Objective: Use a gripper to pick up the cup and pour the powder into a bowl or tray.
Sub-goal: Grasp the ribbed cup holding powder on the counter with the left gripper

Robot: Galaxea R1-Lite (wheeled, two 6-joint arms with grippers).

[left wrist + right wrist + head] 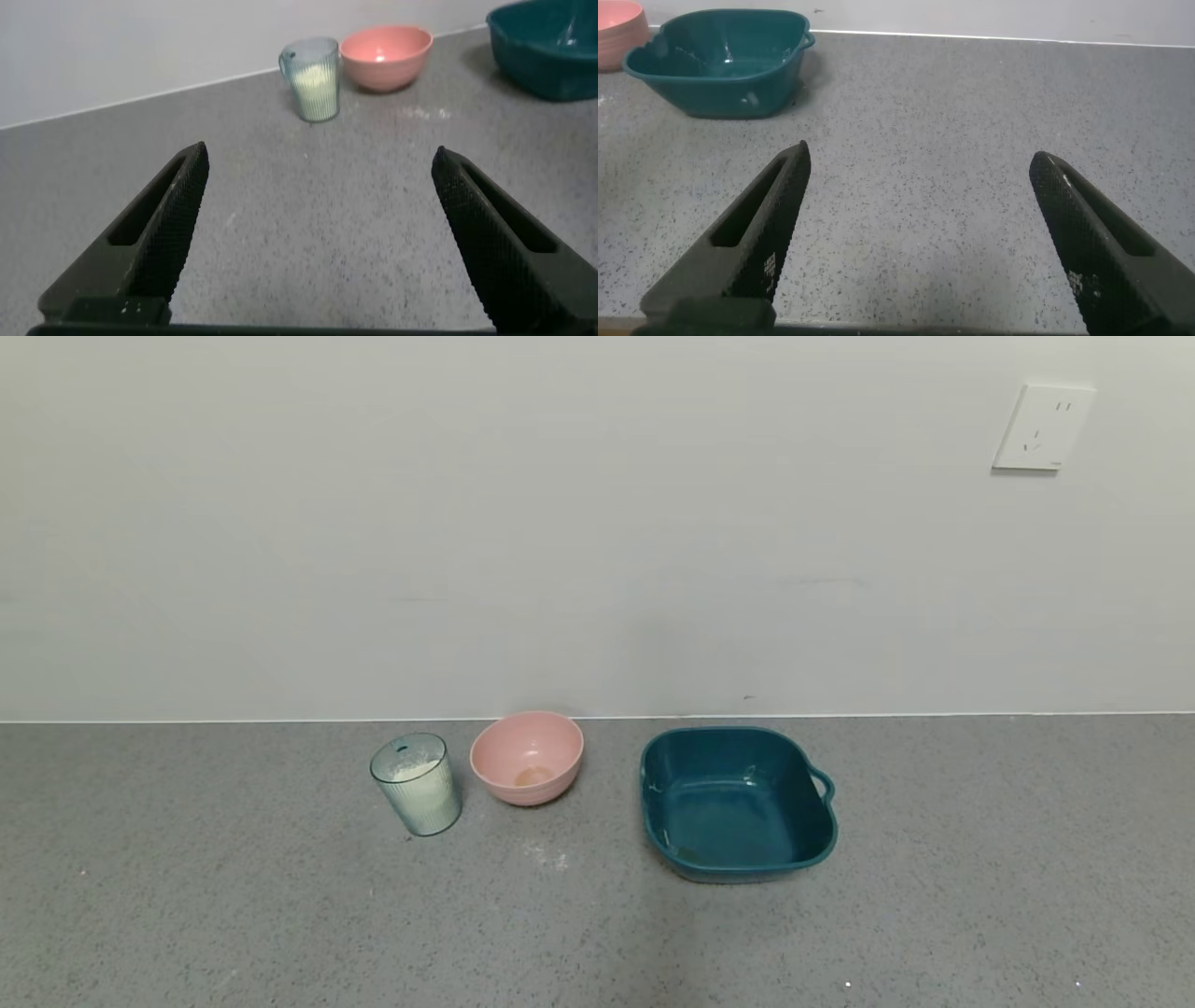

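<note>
Well ahead of the open left pincer (318,243) stands the cup (313,78).

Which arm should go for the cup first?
Left. The cup stands left of the bowl, ahead of the open left end effector. The right end effector faces bare counter.

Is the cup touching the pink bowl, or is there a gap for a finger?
Apart. In the head view a strip of grey counter shows between the cup and the pink bowl; the left wrist view shows no clear gap.
</note>
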